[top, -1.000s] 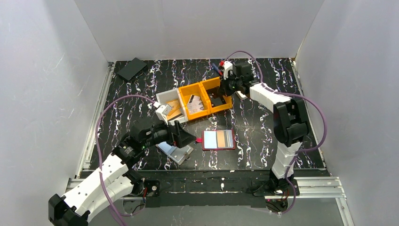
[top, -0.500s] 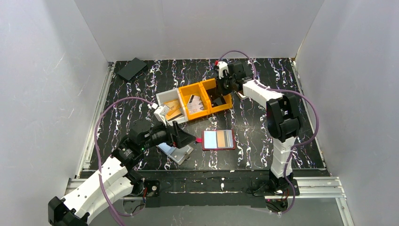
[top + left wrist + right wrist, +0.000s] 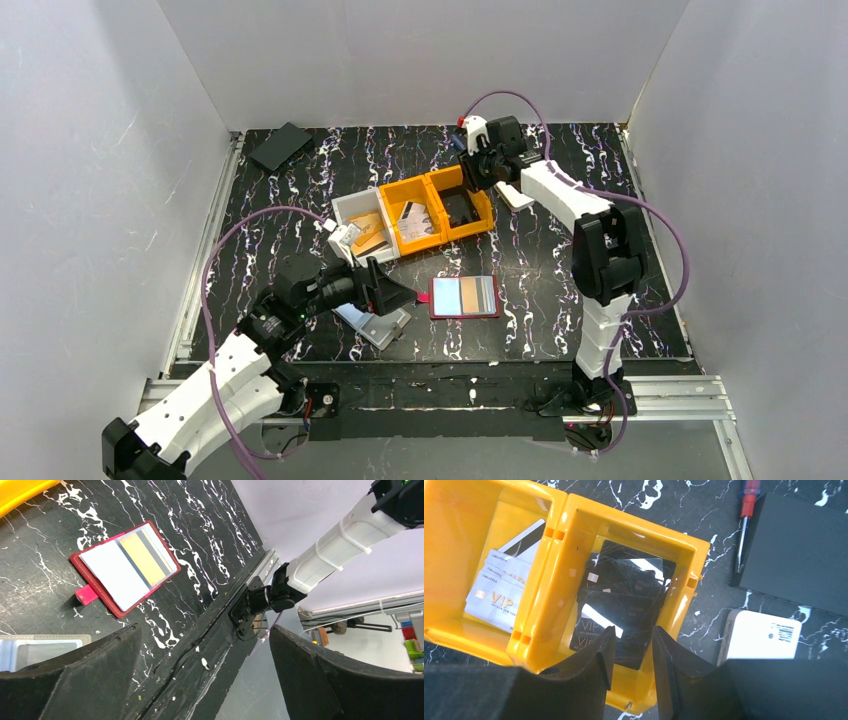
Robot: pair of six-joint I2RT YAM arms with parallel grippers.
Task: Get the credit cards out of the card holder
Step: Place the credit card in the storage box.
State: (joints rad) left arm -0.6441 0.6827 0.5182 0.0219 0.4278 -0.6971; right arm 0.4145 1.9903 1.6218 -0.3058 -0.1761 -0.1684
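Between my right fingers there is only a thin gap. I think nothing is pinched there, but the gap is dark and hard to see. Right under them sits a yellow bin with black cards lying in it. I guess that is why this hand hangs here: the bin looks like the place where cards go. The next part of the bin holds silver cards. Past the bin are a white box and a red screwdriver on the black table.

My left fingers are spread wide, with nothing in them. They point out almost level over the table, and I think they are open like this to get ready for a grab. A grey flat case lies just under the left one.

Out in front of those open fingers lies the card holder. It is red and it lies open and flat, so the credit cards show face up. One is orange and one is pale grey, side by side inside it. No finger touches the holder. It is near my left hand, a bit ahead, not between the fingers yet. It is well apart from my right hand, which is far back over the bins.

So the cards are not out yet. My left hand is the closer one to reach them.
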